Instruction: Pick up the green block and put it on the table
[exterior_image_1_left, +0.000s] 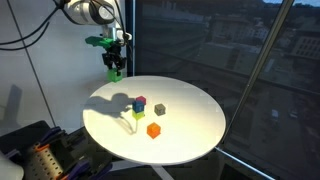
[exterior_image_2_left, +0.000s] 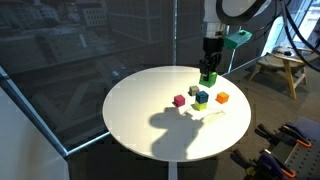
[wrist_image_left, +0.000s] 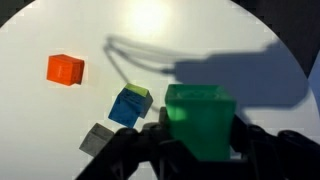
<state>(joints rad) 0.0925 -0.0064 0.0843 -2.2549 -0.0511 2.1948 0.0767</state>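
My gripper (wrist_image_left: 200, 140) is shut on the green block (wrist_image_left: 200, 118), which fills the gap between the dark fingers in the wrist view. In both exterior views the gripper (exterior_image_1_left: 115, 62) (exterior_image_2_left: 208, 68) hangs in the air with the green block (exterior_image_1_left: 115, 73) (exterior_image_2_left: 207, 77) in it. It is above the far rim of the round white table (exterior_image_1_left: 190, 135) (exterior_image_2_left: 140, 110), clear of the top. The table (wrist_image_left: 210, 40) lies well below the block, with the arm's shadow across it.
Small blocks sit near the table's middle: an orange one (wrist_image_left: 65, 69) (exterior_image_1_left: 153, 130) (exterior_image_2_left: 222, 98), a blue one (wrist_image_left: 126, 108) (exterior_image_2_left: 201, 98) touching a yellow-green one (wrist_image_left: 140, 93), a grey one (wrist_image_left: 97, 137) (exterior_image_1_left: 159, 109) and a magenta one (exterior_image_2_left: 180, 100). Dark windows stand behind.
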